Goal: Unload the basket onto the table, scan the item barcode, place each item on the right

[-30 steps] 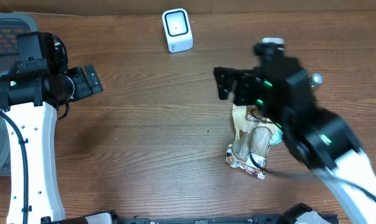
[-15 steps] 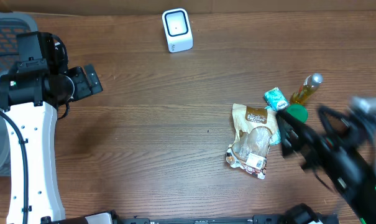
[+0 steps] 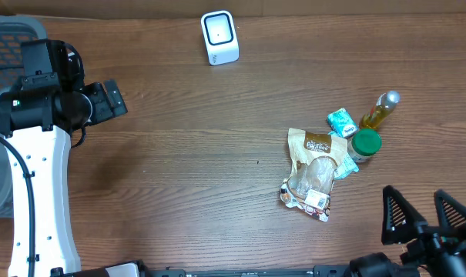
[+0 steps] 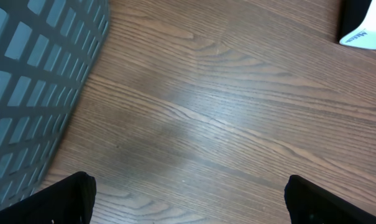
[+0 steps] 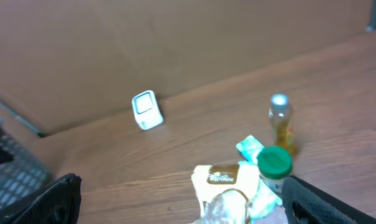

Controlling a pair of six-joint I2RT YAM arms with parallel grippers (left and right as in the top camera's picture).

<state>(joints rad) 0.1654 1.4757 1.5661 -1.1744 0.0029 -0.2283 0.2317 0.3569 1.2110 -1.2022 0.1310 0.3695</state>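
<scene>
The wooden counter (image 3: 217, 154) carries a small white scanner (image 3: 219, 37) at its far edge, and everything else is placed from that. A grey slatted basket (image 3: 9, 35) sits far to the scanner's left. The left gripper (image 3: 109, 100) hovers between basket and scanner, nearer the basket, its fingers spread wide over bare wood. The right gripper (image 3: 422, 214) hangs well away from the scanner, toward the near right corner, fingers likewise wide apart and holding nothing.

The likeliest item to scan is the snack pouch (image 3: 313, 173), lying flat on the counter well to the right of the scanner and nearer the robot. It looks light, soft and crinkly, with slick film that could slide or buckle under a pinch. A hold on a sealed edge or a side seam seems best, as it leaves the printed panels uncovered. A white barcode label can be made out at the pouch's near end.

Further from the scanner, touching or just beside the pouch, stand a yellow bottle (image 3: 379, 110), a green-lidded jar (image 3: 365, 144) and a teal packet (image 3: 340, 120).
</scene>
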